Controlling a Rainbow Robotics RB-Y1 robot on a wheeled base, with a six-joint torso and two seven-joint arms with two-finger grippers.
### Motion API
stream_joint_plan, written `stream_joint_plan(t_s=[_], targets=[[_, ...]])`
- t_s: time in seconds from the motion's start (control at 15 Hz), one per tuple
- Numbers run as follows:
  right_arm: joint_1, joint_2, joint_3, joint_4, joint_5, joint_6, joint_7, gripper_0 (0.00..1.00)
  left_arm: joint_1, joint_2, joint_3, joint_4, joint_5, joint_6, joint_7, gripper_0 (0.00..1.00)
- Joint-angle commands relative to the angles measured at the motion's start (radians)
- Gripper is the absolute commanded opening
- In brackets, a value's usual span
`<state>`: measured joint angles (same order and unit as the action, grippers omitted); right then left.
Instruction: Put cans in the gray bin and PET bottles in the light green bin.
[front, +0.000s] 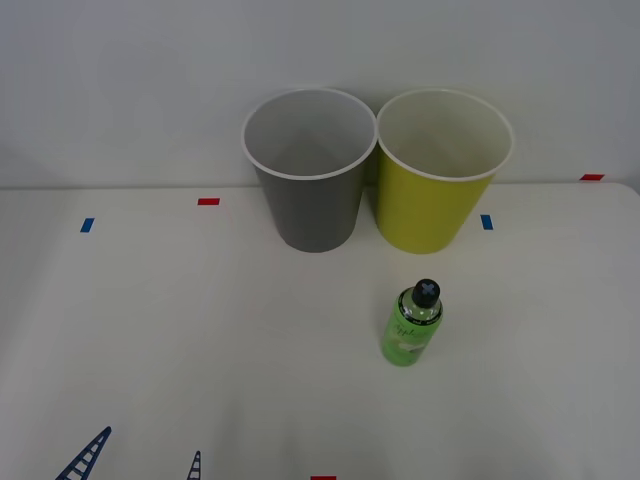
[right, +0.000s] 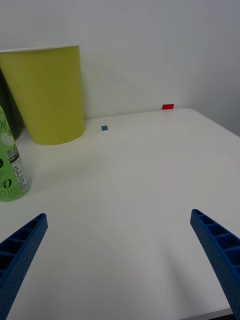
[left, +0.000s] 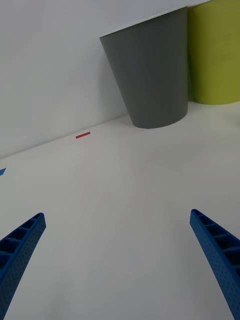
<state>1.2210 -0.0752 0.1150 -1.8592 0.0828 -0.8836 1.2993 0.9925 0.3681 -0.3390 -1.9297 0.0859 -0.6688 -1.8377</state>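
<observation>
We see the green bottle (front: 412, 327) upright near the bins, far right of our left gripper (front: 140, 458), spread apart; our right gripper (right: 120, 260) is spread too.

White table (front: 150, 340) carries gray bin (front: 308, 175) at the back by the wall, upright. Light green bin (front: 440, 175) stands just beside the gray bin, on its right, rims nearly touching. Green PET bottle (front: 412, 325) stands upright in front of the light green bin, apart from it. Small red and blue tape marks (front: 208, 201) lie flat left and right of the bins.
</observation>
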Motion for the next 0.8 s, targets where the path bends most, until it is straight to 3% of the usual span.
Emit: stream_joint_plan(t_s=[0.07,0.8], targets=[[0.000,0.000,0.000,0.000,0.000,0.000,0.000,1.00,0.000,0.000,0.000,0.000,0.000,0.000,0.000,1.00],[0.000,0.000,0.000,0.000,0.000,0.000,0.000,1.00,0.000,0.000,0.000,0.000,0.000,0.000,0.000,1.00]])
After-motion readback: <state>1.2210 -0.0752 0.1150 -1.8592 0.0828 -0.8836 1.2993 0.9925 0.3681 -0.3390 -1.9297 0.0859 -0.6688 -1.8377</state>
